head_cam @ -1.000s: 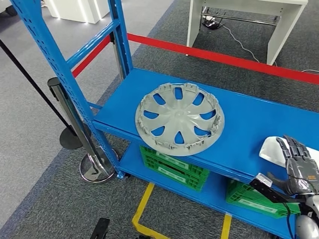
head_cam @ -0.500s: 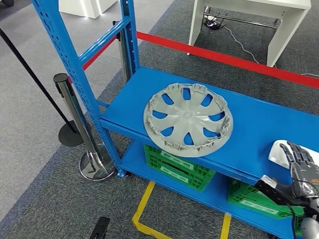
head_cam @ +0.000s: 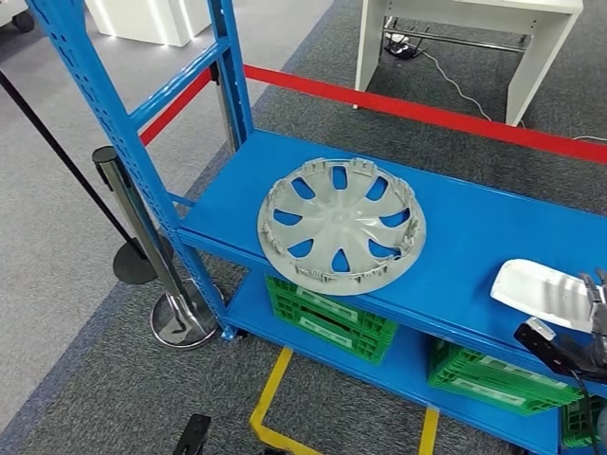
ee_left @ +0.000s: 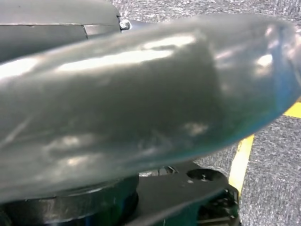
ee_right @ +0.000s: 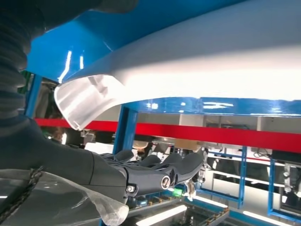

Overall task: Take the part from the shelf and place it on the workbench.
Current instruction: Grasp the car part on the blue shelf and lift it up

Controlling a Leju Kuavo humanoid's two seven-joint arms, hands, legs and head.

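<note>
A white curved plastic part (head_cam: 541,289) lies near the right end of the blue shelf (head_cam: 472,237), close to its front edge. My right hand (head_cam: 594,327) is at the part's right end, fingers spread over its edge and the dark thumb below the shelf's front lip. In the right wrist view the part (ee_right: 199,70) looms close, and the hand's (ee_right: 142,174) dark fingers stretch out straight with a gap between them and the part. A grey wheel cover (head_cam: 341,225) lies flat in the shelf's middle, overhanging the front edge.
Green crates (head_cam: 329,318) (head_cam: 494,379) sit on the lower shelf. A blue upright (head_cam: 107,123) stands at the left, with a chrome stanchion (head_cam: 136,218) beside it. A red barrier belt (head_cam: 430,112) runs behind the shelf. A white bench (head_cam: 465,38) stands beyond. Yellow tape (head_cam: 268,408) marks the floor.
The view swayed and came back. My right hand has shifted rightward, off the white part's top, so more of the part shows. The wheel cover has not moved.
</note>
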